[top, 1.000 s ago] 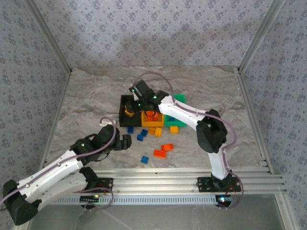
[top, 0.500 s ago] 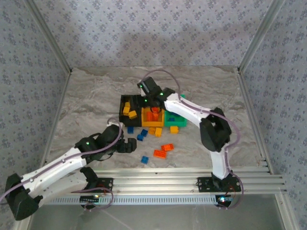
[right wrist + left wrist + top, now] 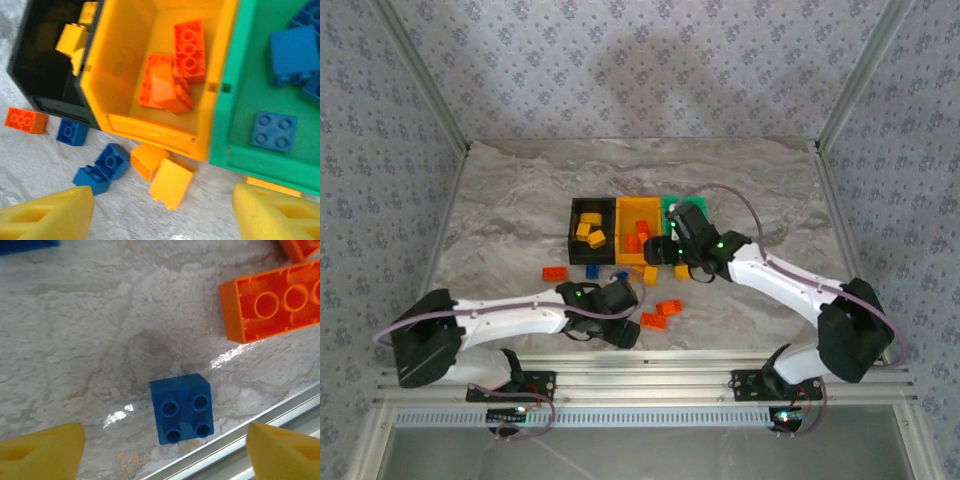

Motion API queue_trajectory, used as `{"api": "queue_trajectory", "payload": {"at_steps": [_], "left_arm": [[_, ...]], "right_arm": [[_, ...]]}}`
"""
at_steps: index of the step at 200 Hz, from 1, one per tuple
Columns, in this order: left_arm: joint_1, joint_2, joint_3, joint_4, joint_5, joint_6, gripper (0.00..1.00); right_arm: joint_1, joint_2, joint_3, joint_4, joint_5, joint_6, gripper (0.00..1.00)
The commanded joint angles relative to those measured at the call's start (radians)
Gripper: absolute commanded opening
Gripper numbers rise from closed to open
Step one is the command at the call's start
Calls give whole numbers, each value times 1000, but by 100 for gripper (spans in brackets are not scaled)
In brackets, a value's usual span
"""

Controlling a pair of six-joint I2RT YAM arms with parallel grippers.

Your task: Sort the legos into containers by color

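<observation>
- The orange-yellow bin (image 3: 127,45) stands in the middle of a joined row. The black bin (image 3: 40,70) is fixed to its left side and the green bin (image 3: 245,75) to its right.
- Red-orange bricks (image 3: 189,47) lie in a loose heap inside the orange-yellow bin. Yellow bricks (image 3: 71,39) lie in the black bin beside it, and blue bricks (image 3: 273,131) in the green one.
- The right gripper (image 3: 163,220) hovers just on the near side of the orange-yellow bin. Its jaws are spread wide and there is nothing between its yellow pads (image 3: 47,212).
- Loose yellow-orange bricks (image 3: 170,182) lie on the marbled table (image 3: 75,315) right against the orange-yellow bin's front wall.
- Loose blue bricks (image 3: 102,167) lie just left of those, off the orange-yellow bin's near-left corner.
- A stray red-orange brick (image 3: 25,121) lies further left of that corner, in front of the black bin.
- The left gripper (image 3: 622,330) is well to the near side of the orange-yellow bin, low over the table by the metal rail (image 3: 240,440).
- Its jaws are released and wide apart. A lone blue brick (image 3: 181,408) sits studs up on the table between the pads (image 3: 45,450), touching neither.
- An upturned red-orange brick (image 3: 272,302) lies hollow side up near that blue one, also on the near side of the orange-yellow bin.
</observation>
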Motion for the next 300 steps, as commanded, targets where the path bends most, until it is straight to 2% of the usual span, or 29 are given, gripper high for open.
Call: {"api": "queue_trajectory", "payload": {"at_steps": [1,25,64,79,112,145,179,213,237,271,300], "left_arm": [[-8,66,62,2,30,49,75],[-8,139,82,-23,34,64,59],[-12,188,81,-21,43,80,47],[-12,196,85,-22,40,81,39],[-12,147,92,-41,10,69,29],[11,52,178,-72,-57,77,28],[125,47,346,-6,-72,165,29],[213,231,583,69,-69,264,29],[277,403,764,92,2,268,28],[289,629,1020,40,35,296,26],[294,749,1161,7,62,294,29]], "right_arm": [[-15,-60,-19,6,22,17,76],[-39,-81,-21,0,18,12,76],[-63,-103,-29,3,11,9,76],[-73,-106,-32,-1,8,12,76],[-89,-119,-42,-8,0,15,76],[-112,-162,-80,-15,14,26,76],[-152,-232,-145,-26,20,43,76],[-181,-304,-204,-63,35,54,76],[-194,-353,-251,-83,36,68,76],[-204,-415,-297,-128,33,68,76],[-209,-439,-317,-135,29,93,76]]}}
